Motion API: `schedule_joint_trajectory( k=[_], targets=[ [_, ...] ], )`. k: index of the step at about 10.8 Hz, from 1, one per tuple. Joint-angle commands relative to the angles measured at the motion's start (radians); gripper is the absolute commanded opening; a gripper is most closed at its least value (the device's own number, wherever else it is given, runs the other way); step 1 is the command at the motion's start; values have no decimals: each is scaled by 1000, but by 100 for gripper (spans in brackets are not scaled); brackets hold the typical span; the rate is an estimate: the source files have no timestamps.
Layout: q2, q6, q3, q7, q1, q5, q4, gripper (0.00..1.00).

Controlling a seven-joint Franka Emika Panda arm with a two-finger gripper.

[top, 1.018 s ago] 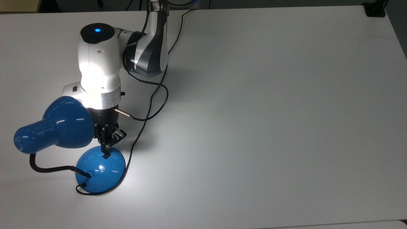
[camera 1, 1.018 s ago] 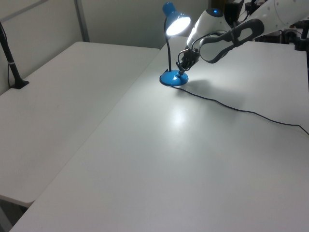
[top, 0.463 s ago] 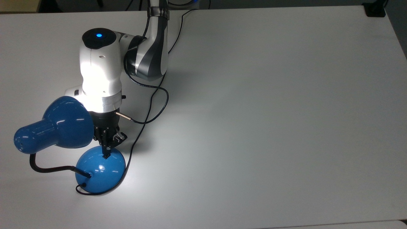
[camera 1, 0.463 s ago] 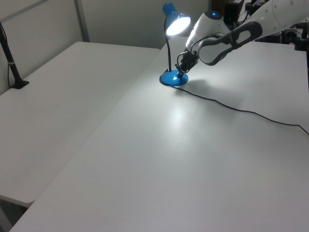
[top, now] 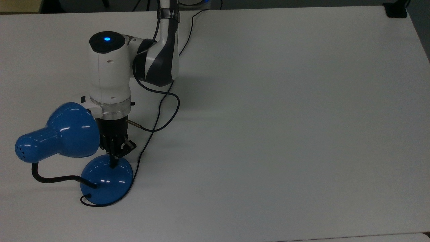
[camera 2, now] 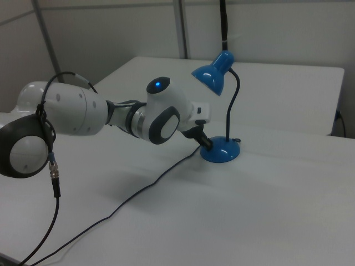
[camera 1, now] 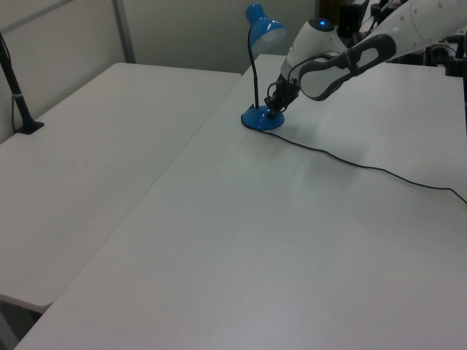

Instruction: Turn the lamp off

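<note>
The gripper's (top: pixel 114 163) fingers are pressed together into one black tip, resting on the domed base of the lamp (top: pixel 106 184) (its shade (top: pixel 57 134) gives no light). The lamp stands near the top view's left edge of the white table (top: pixel 285 117), its cord (camera 1: pixel 350 162) trailing across.

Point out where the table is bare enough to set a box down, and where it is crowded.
Bare: the table across the top view's right, from the black cord to the far edge. Crowded: the top view's left, where the gripper touches the lamp at its base, with the arm above.
</note>
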Motion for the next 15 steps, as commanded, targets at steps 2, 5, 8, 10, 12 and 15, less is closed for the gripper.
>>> schedule_joint_trajectory(
  k=[2, 5, 8, 10, 12, 15],
  targets=[
    [23, 74, -4, 17, 14, -6, -13, 0],
    [-84, 57, 19, 11, 0, -11, -98, 0],
    [-198, -126, 60, 1, -18, -14, -138, 2],
    [-299, -241, 91, -41, -26, -14, -196, 3],
    [-385, -443, 105, -107, -22, -14, -203, 18],
    [-523, -714, 105, -170, -5, -14, -201, 43]
  ],
)
